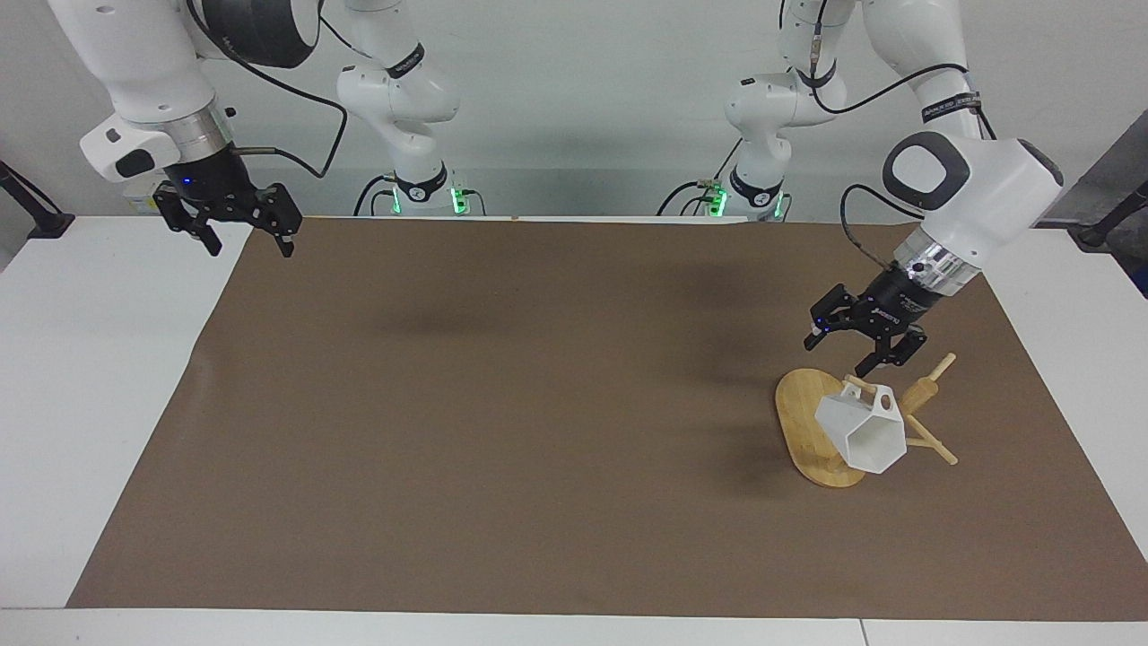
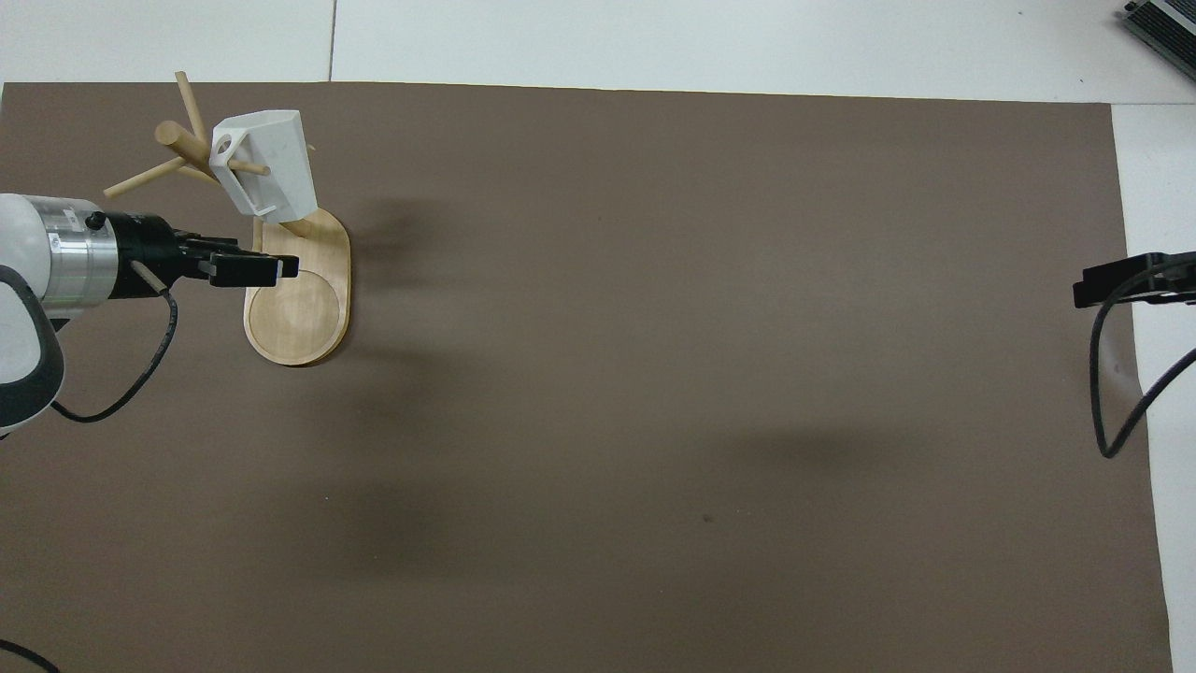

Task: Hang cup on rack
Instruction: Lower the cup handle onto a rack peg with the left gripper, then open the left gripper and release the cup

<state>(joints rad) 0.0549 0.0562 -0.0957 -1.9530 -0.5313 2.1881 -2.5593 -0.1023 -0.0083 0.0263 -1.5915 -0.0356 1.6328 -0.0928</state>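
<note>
Facing view shows my left gripper (image 1: pixel 852 352) raised over the rack (image 1: pixel 812 429), its fingers spread and holding nothing, clear of the cup (image 1: pixel 863 433); the cup hangs on the rack, one thin peg passing through the open loop of its blocky handle, its body tilted so that the hexagonal mouth faces down and away from the robots; the cup hides the lower part of the rack's thick post, and the post's top and two more pegs show beside it on the side toward the left arm's end of the table; the rack's oval base lies flat on the brown mat (image 1: pixel 502 413), and the cup hangs above the part of the base farther from the robots; overhead, my left gripper (image 2: pixel 252 268) covers the edge of the rack (image 2: pixel 308 313), with the cup (image 2: pixel 271 173) farther from the robots than the bare round of the base; my right gripper (image 1: pixel 242 224) waits with fingers spread and empty, well apart from the rack, over the mat's edge at the right arm's end of the table.
</note>
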